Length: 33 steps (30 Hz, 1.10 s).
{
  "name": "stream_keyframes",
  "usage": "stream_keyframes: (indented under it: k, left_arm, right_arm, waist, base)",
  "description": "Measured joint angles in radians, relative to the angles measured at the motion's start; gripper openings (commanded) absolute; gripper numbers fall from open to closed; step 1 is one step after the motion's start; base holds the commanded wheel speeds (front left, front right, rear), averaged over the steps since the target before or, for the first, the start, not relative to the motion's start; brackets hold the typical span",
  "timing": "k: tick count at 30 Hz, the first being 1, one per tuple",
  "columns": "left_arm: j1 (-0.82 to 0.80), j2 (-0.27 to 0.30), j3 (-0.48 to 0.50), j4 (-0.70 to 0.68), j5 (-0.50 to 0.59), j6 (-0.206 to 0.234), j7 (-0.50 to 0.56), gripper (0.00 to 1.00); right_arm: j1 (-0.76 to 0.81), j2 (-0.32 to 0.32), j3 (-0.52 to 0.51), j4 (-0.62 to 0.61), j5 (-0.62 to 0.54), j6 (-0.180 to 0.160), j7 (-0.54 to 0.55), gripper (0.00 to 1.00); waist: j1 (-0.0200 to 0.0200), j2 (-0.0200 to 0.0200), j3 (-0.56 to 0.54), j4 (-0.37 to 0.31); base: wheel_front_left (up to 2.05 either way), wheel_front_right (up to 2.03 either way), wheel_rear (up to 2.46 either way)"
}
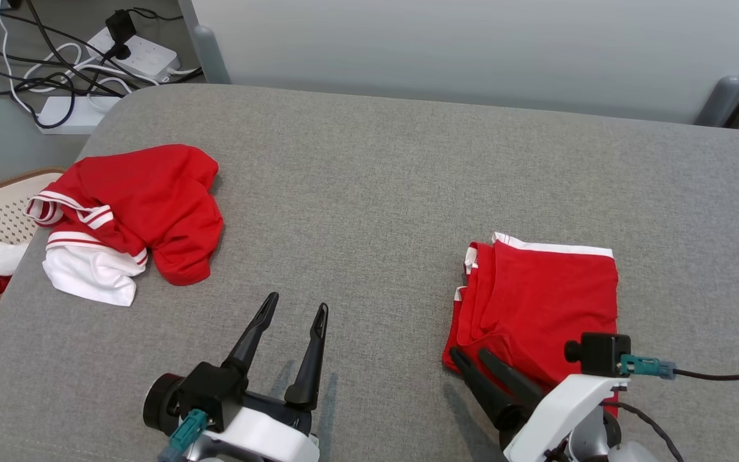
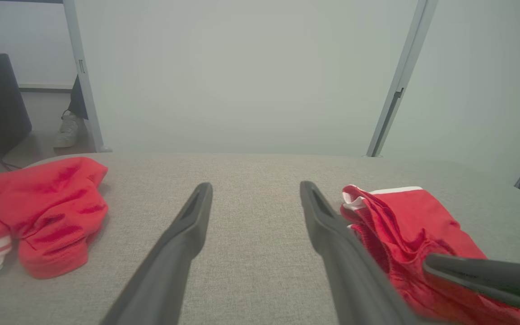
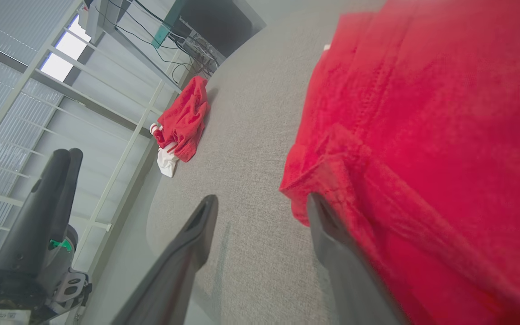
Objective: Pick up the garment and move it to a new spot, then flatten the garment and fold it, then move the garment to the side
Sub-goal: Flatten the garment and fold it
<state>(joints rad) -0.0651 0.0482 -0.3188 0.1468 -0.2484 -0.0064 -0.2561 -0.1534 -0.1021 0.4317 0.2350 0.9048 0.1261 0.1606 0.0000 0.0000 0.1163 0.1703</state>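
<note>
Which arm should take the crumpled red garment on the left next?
Left. The left tool is open and nearer the crumpled garment; the right tool, open, sits at the near corner of the folded garment on the robot's right.

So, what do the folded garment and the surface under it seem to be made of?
Folded garment: red knit, probably polyester mesh, matte; fine pitted texture. Surface: grey woven cloth, matte; visible weave, soft rounded edge, perhaps padded.
</note>
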Motion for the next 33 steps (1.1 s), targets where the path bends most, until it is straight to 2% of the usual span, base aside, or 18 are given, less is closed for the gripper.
stream_keyframes:
  k: [5, 15, 22, 30, 33]
  left_arm:
    - [0.000, 0.000, 0.011, -0.001, 0.000, 0.000, 0.000, 1.00]
    - [0.004, 0.000, 0.046, -0.011, 0.000, 0.009, 0.000, 1.00]
    - [0.042, 0.000, 0.075, -0.021, 0.000, 0.018, 0.000, 1.00]
    - [0.070, 0.000, 0.110, -0.037, -0.007, 0.036, 0.000, 1.00]
    - [0.093, 0.000, 0.113, -0.040, -0.007, 0.044, 0.000, 1.00]
  right_arm:
    - [0.020, -0.006, -0.003, -0.065, -0.052, 0.000, -0.002, 1.00]
    - [0.020, -0.046, -0.071, -0.117, -0.247, 0.000, -0.135, 1.00]
    - [0.020, -0.063, -0.130, -0.058, -0.394, 0.000, -0.275, 1.00]
    - [0.020, -0.064, -0.204, 0.057, -0.537, 0.000, -0.376, 1.00]
    - [0.027, -0.057, -0.229, 0.072, -0.551, 0.000, -0.398, 1.00]
  waist:
    - [0.0000, 0.0000, -0.002, -0.007]
    - [0.0000, 0.0000, -0.033, -0.051]
    - [0.0000, 0.0000, -0.062, -0.092]
    - [0.0000, 0.0000, -0.100, -0.134]
    - [0.0000, 0.0000, -0.117, -0.147]
  base:
    - [0.00, 0.00, 0.00]
    - [0.00, 0.00, 0.00]
    - [0.00, 0.00, 0.00]
    - [0.00, 0.00, 0.00]
    - [0.00, 0.00, 0.00]
